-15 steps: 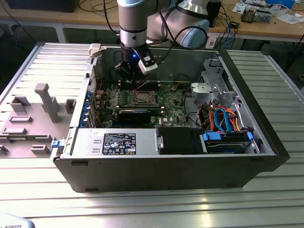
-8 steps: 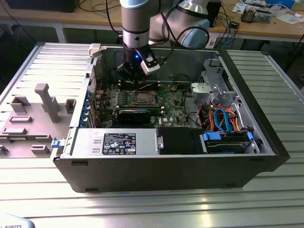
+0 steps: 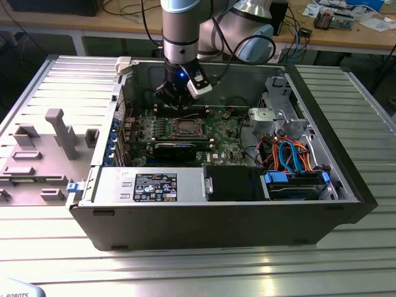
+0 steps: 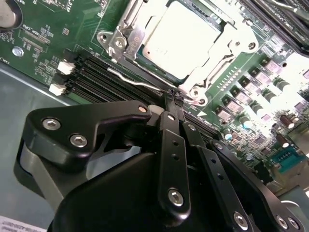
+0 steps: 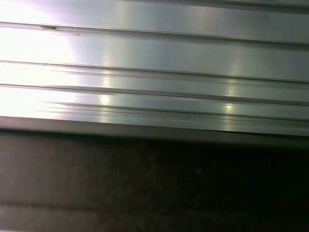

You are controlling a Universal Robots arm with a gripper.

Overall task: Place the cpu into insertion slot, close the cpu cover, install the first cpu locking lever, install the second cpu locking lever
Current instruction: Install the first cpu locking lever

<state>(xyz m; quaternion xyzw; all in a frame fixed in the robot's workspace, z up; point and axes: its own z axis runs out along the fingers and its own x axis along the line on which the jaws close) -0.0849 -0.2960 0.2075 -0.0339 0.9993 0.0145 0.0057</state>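
Note:
The cpu (image 4: 181,41), a silvery square chip, lies in the insertion slot (image 3: 185,128) on the green board. The cpu cover (image 4: 231,46), a bright metal frame, lies flat around it with the chip showing through its window. A thin wire locking lever (image 4: 130,79) runs along one side of the socket, between it and the black memory slots. My gripper (image 4: 174,95) is shut, its black fingers (image 4: 170,125) pressed together, and the tips sit at the hooked end of that lever by the socket's corner. In the exterior view the gripper (image 3: 176,104) hangs just behind the socket inside the open case.
The grey computer case (image 3: 204,223) encloses the green board (image 3: 223,136), with black memory slots (image 4: 96,72) by the socket, a drive cage and orange and blue cables (image 3: 291,158) at the exterior view's right. Ribbed aluminium table slats (image 5: 154,58) surround the case.

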